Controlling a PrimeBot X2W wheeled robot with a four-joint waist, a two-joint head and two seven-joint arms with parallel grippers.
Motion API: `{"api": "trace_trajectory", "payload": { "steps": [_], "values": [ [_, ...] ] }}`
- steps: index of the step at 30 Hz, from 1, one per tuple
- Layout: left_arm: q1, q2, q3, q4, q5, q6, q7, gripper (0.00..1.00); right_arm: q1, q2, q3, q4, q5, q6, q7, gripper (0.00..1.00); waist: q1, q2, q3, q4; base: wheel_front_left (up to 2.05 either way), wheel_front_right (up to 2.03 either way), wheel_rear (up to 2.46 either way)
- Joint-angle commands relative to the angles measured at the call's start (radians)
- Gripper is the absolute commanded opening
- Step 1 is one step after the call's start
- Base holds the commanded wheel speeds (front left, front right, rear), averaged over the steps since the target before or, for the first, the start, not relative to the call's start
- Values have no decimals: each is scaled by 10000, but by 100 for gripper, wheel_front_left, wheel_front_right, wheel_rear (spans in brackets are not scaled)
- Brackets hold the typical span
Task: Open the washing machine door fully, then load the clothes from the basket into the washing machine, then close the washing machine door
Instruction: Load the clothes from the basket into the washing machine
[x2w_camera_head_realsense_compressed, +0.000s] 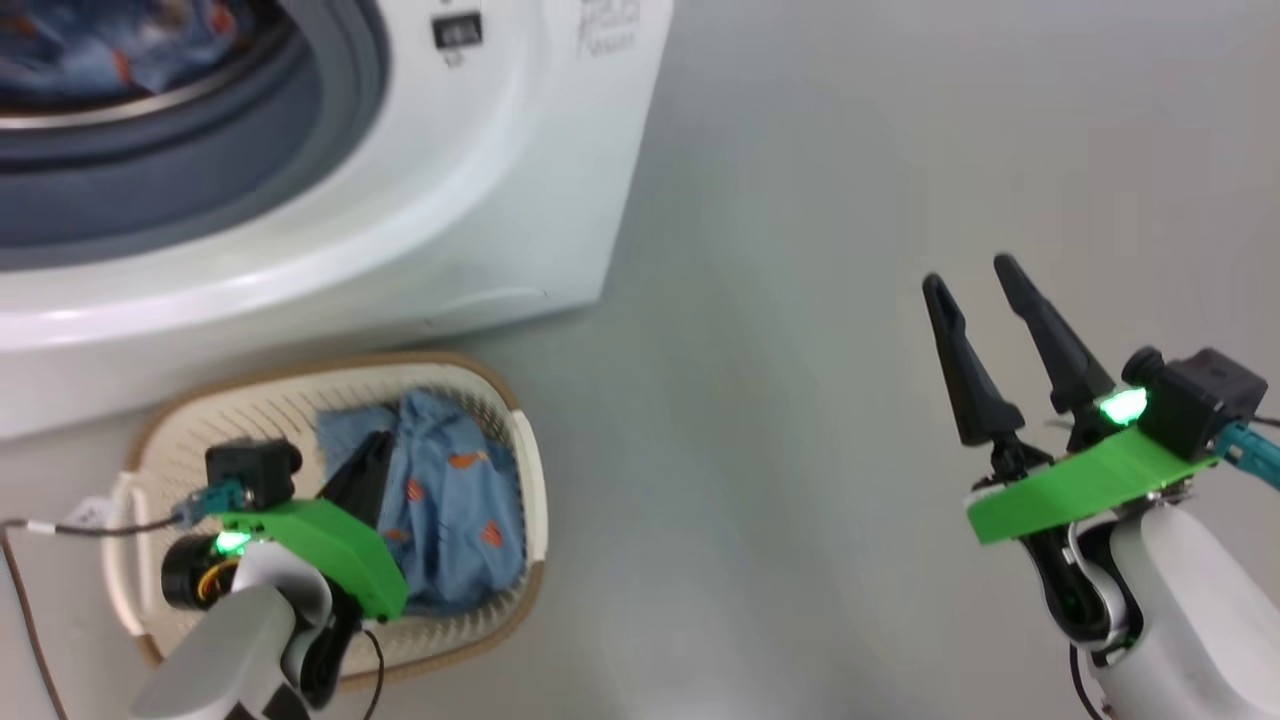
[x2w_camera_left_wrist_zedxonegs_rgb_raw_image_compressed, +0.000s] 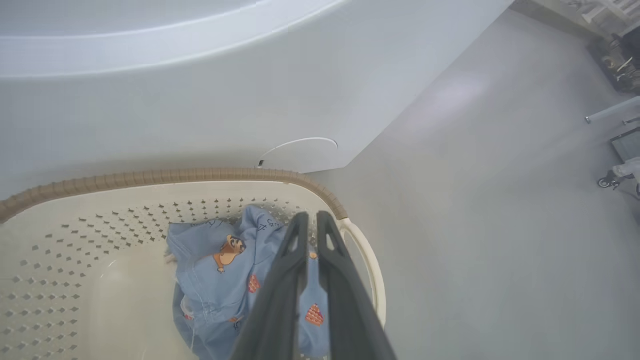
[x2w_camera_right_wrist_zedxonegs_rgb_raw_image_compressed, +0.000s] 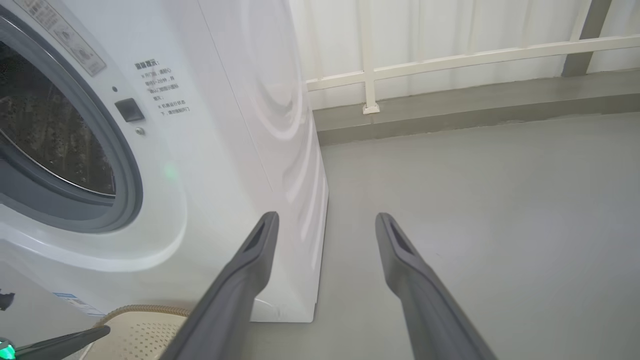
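I've got the washing machine (x2w_camera_head_realsense_compressed: 480, 200) white with a grey gasket (x2w_camera_head_realsense_compressed: 200, 170). In front of it, the basket (x2w_camera_head_realsense_compressed: 250, 410) is cream, speckled with perforations and brown-rimmed. The clothes (x2w_camera_head_realsense_compressed: 450, 490) are light blue with orange-brown cartoon figures.

The washing machine (x2w_camera_head_realsense_compressed: 480, 200) is a white boxy front-loader standing on the grey floor (x2w_camera_head_realsense_compressed: 800, 300). Its round mouth is uncovered and ringed by a grey rubber gasket (x2w_camera_right_wrist_zedxonegs_rgb_raw_image_compressed: 127, 200) around a perforated steel drum (x2w_camera_right_wrist_zedxonegs_rgb_raw_image_compressed: 50, 140). Some of the clothes (x2w_camera_head_realsense_compressed: 110, 50), light blue with orange prints, lie inside the drum. The basket (x2w_camera_head_realsense_compressed: 240, 415), cream-white perforated plastic with a brown rim band, sits on the floor just before the machine's lower front. A crumpled light blue piece (x2w_camera_left_wrist_zedxonegs_rgb_raw_image_compressed: 220, 270) printed with orange-brown cartoon figures lies toward the basket's right end, by its side handle (x2w_camera_left_wrist_zedxonegs_rgb_raw_image_compressed: 372, 270).
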Motion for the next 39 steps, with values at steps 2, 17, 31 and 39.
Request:
{"api": "trace_trajectory", "payload": {
  "steps": [2,17,31,39],
  "values": [
    [343,381,223,-435,-159,8,-210,0,420,-238,181,-142,99,44,-80,100,2,0,-1243,495,0,0,0],
    [1669,728,1131,-2819,554,584,-349,0,1259,-711,110,-55,291,44,-80,100,2,0,-2809,1081,0,0,0],
    [3630,1039,3095,-6296,2307,1445,-351,100,1704,-1069,106,-37,395,44,-80,100,2,0,-3671,1457,0,0,0],
    [4383,1165,3563,-7180,2644,1709,-351,100,1900,-1230,127,-46,407,44,-80,100,2,0,-4147,1594,0,0,0]
  ]
}}
